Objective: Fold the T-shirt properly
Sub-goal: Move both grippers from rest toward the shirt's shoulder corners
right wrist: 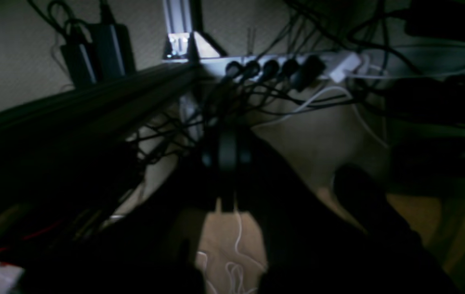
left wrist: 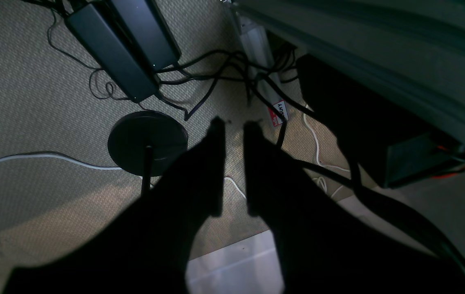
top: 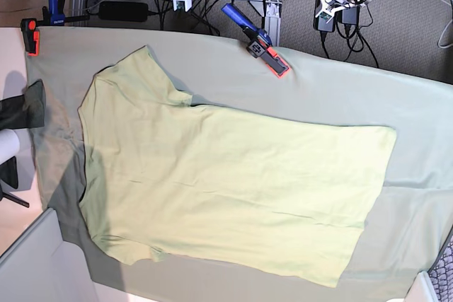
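Shirt (top: pixel 226 196) is lying flat and spread out on the desk, on top of the grey-green cloth (top: pixel 340 93). Collar end is at the left, hem at the right, one sleeve pointing to the far left corner and the other to the near left. It looks smooth, no folds in it, and nothing is touching it.

Both arms are parked off the far edge of the desk, well apart from the shirt. Left pincer (left wrist: pixel 234 124) shows up in its own wrist view as two dark fingers with a narrow gap between them, only a bit open, holding nothing. It's pointing at the carpet (left wrist: pixel 24 81), where there's a round black base (left wrist: pixel 147 136), a couple of black power bricks (left wrist: pixel 122 45) and a tangle of cables (left wrist: pixel 216 73).

Right pincer (right wrist: pixel 226 163) is really dark and blurry in its wrist view, but the fingers sit closed together with nothing between them. Past it there's a white power strip (right wrist: pixel 289 65) full of plugs.

In the base view there's a blue and orange clamp (top: pixel 258 40) on the far edge of the cloth, near the middle, and another clamp (top: pixel 30 35) at the far left corner.
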Controlling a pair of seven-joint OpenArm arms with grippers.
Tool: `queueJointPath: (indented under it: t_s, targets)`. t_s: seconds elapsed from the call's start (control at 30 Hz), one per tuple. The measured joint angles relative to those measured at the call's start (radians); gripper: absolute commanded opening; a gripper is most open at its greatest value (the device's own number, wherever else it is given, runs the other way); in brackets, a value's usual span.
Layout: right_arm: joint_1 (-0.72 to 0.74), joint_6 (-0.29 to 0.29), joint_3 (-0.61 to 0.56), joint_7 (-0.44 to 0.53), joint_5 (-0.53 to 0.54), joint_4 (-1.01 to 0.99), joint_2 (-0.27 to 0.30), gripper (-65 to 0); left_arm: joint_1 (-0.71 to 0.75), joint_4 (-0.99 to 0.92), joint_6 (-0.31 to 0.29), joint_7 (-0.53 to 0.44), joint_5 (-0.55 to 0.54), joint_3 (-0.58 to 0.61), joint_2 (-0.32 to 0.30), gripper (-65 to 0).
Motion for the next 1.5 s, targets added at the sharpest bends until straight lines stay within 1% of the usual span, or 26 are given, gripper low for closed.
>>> queueJointPath:
  t_s: [0.17, 0.5, 0.6, 0.73, 0.87, 0.93, 1.0, 1.07, 1.13, 1.17, 1.23, 1.37, 1.5]
  targets:
    - [-0.003, 0.001, 0.0, 0.0, 0.0, 0.002, 0.016, -65.0, 0.002, 0.002, 0.0, -0.002, 0.0, 0.0, 0.0, -57.0]
    - [-0.008, 0.003, 0.0, 0.0, 0.0, 0.002, 0.022, -65.0, 0.003, 0.005, 0.0, -0.012, 0.0, 0.0, -0.003, -57.0]
    - [-0.014, 0.012, 0.0, 0.0, 0.0, 0.007, 0.033, -65.0, 0.026, 0.043, 0.0, -0.016, -0.002, 0.0, -0.008, -57.0]
    - [-0.047, 0.043, 0.0, 0.004, 0.004, 0.05, 0.055, -65.0, 0.084, 0.141, -0.016, -0.037, -0.056, 0.0, -0.034, -57.0]
    - [-0.113, 0.081, 0.0, -0.001, 0.088, 0.119, 0.08, -65.0, 0.155, 0.263, -0.105, -0.071, -0.111, -0.007, -0.081, -57.0]
    - [-0.157, 0.104, -0.002, -0.002, 0.138, 0.169, 0.097, -65.0, 0.196, 0.333, -0.143, -0.077, -0.134, -0.043, -0.094, -57.0]
    - [-0.205, 0.128, -0.002, -0.004, 0.191, 0.229, 0.117, -65.0, 0.237, 0.402, -0.194, -0.078, -0.154, -0.102, -0.102, -57.0]
    - [-0.259, 0.136, -0.003, -0.006, 0.264, 0.299, 0.141, -65.0, 0.279, 0.475, -0.266, -0.078, -0.158, -0.177, -0.1, -57.0]
    - [-0.317, 0.14, -0.003, -0.016, 0.328, 0.38, 0.164, -65.0, 0.319, 0.549, -0.361, -0.076, -0.174, -0.246, -0.099, -57.0]
    - [-0.346, 0.142, -0.003, -0.033, 0.358, 0.422, 0.175, -65.0, 0.339, 0.588, -0.407, -0.076, -0.201, -0.271, -0.1, -57.0]
    - [-0.406, 0.145, -0.003, -0.067, 0.422, 0.511, 0.197, -65.0, 0.38, 0.671, -0.418, -0.066, -0.261, -0.309, -0.099, -57.0]
    - [-0.523, 0.152, -0.005, -0.113, 0.529, 0.715, 0.247, -65.0, 0.452, 0.848, -0.418, 0.027, -0.355, -0.344, -0.101, -57.0]
    - [-0.636, 0.155, 0.009, -0.116, 0.551, 0.944, 0.295, -65.0, 0.527, 1.043, -0.418, 0.114, -0.369, -0.345, -0.1, -56.7]
